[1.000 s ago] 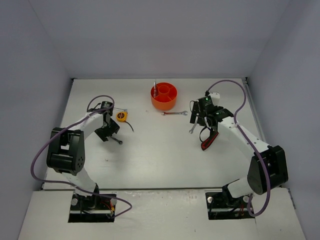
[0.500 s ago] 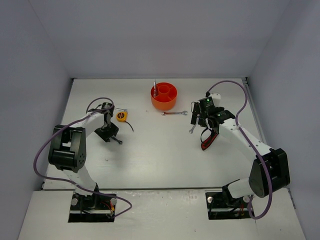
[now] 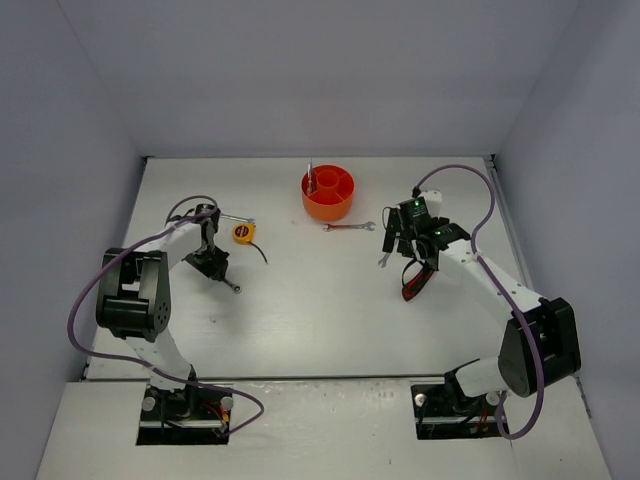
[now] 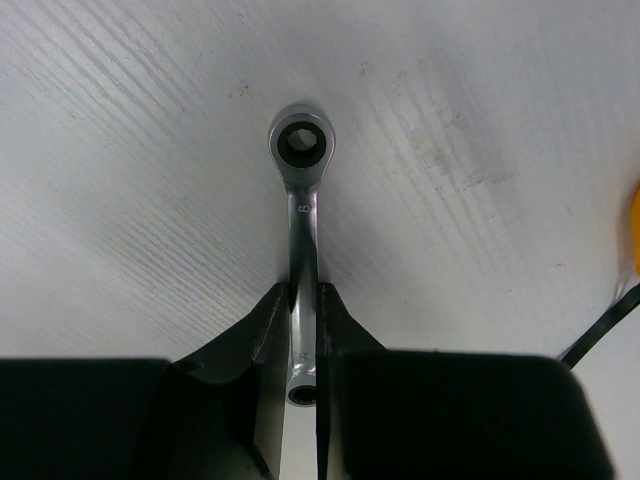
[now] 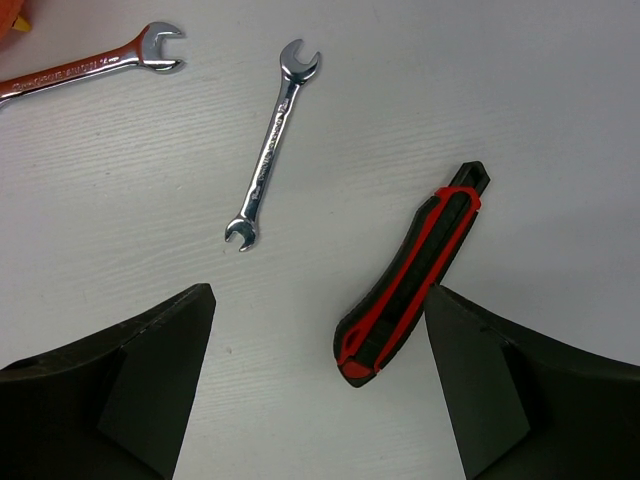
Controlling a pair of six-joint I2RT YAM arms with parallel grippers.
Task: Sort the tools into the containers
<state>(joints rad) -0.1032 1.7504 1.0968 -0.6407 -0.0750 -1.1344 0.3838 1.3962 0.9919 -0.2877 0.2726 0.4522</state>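
Observation:
My left gripper [image 4: 302, 300] is shut on the shank of a silver ring wrench [image 4: 302, 200], whose ring end points away from me, close to the table. From above, that gripper [image 3: 212, 262] is left of centre and the wrench tip [image 3: 232, 286] pokes out below it. The yellow-black tape measure [image 3: 241, 232] lies just beyond. My right gripper [image 5: 320, 390] hangs open over the table. The red-black utility knife [image 5: 412, 272] lies by its right finger, and a small silver wrench [image 5: 270, 145] and a longer wrench [image 5: 90, 68] lie farther off. The orange tub [image 3: 328, 194] stands at the back centre.
A thin tool [image 3: 311, 177] stands upright in the tub's left compartment. A thin rod-like tool [image 3: 235, 217] lies behind the tape measure, whose black cord [image 3: 262, 252] trails toward me. Grey walls close in the table [image 3: 300, 310] on three sides.
The left gripper's jaws have closed onto the ring wrench, and that wrist has shifted slightly left. The right arm has hardly moved.

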